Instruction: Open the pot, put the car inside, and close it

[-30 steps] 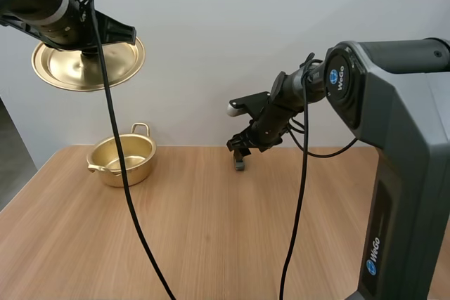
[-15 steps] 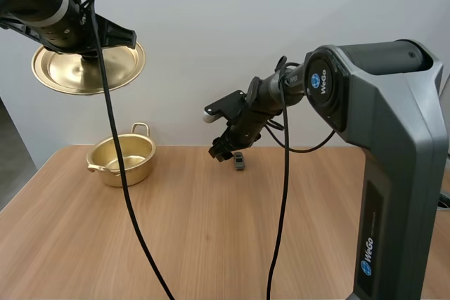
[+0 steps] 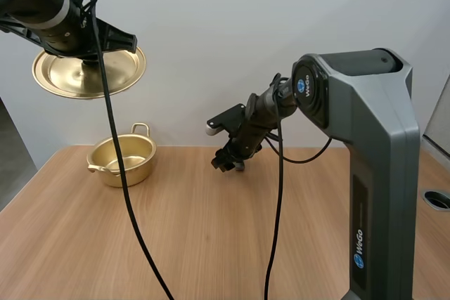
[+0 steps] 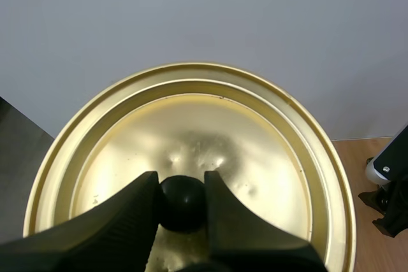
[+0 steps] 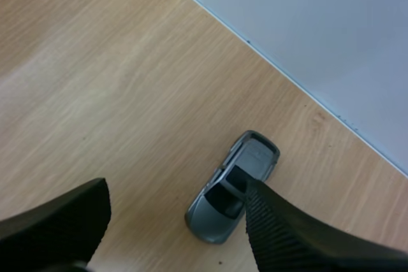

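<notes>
High at the left, my left gripper [image 3: 83, 54] holds the gold lid [image 3: 88, 73] well above the table, its fingers shut on the lid's black knob [image 4: 182, 203]. Under it, the open gold pot [image 3: 121, 160] stands on the table's far left. The small grey car [image 5: 233, 186] lies on the wood close to the back wall. My right gripper [image 3: 226, 163] hangs low over it, open; the car sits between the fingers, right beside one fingertip [image 5: 268, 221]. In the high view the gripper hides part of the car.
The wooden table [image 3: 211, 237] ends at the white wall just behind the car. The right arm's tall grey base [image 3: 373, 194] stands at the table's right side. A round hole [image 3: 436, 199] shows at the far right edge.
My right arm has swung left and its gripper has come down around the car. The left gripper has kept the lid where it was.
</notes>
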`<state>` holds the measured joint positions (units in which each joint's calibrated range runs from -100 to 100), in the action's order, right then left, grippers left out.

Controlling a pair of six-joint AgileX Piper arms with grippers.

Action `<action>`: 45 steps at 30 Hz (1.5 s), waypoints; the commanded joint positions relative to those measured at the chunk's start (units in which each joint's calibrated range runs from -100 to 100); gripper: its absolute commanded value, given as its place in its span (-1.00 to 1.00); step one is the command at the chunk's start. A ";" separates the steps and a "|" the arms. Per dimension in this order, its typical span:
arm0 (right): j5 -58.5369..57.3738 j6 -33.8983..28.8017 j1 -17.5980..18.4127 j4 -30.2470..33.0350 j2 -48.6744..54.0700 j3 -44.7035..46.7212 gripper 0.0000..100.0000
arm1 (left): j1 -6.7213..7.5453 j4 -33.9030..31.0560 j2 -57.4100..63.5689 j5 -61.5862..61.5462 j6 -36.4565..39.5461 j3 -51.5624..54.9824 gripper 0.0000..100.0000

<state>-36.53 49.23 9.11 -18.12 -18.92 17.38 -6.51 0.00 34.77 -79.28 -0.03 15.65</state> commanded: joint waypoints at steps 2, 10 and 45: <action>3.30 -0.04 0.04 -0.01 -0.31 -0.05 1.00 | -0.01 0.00 0.01 -0.23 -0.09 -0.07 -1.00; 10.96 -0.04 0.04 3.13 -0.31 -0.05 1.00 | -0.01 0.00 0.01 -0.23 -0.09 -0.07 -1.00; 9.74 -0.04 -0.55 -3.58 -5.39 -3.13 1.00 | -0.01 0.00 0.01 -2.96 -0.73 -0.07 -1.00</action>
<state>-26.76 49.16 8.66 -21.53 -24.30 14.30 -6.51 0.00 34.77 -82.16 -0.72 15.65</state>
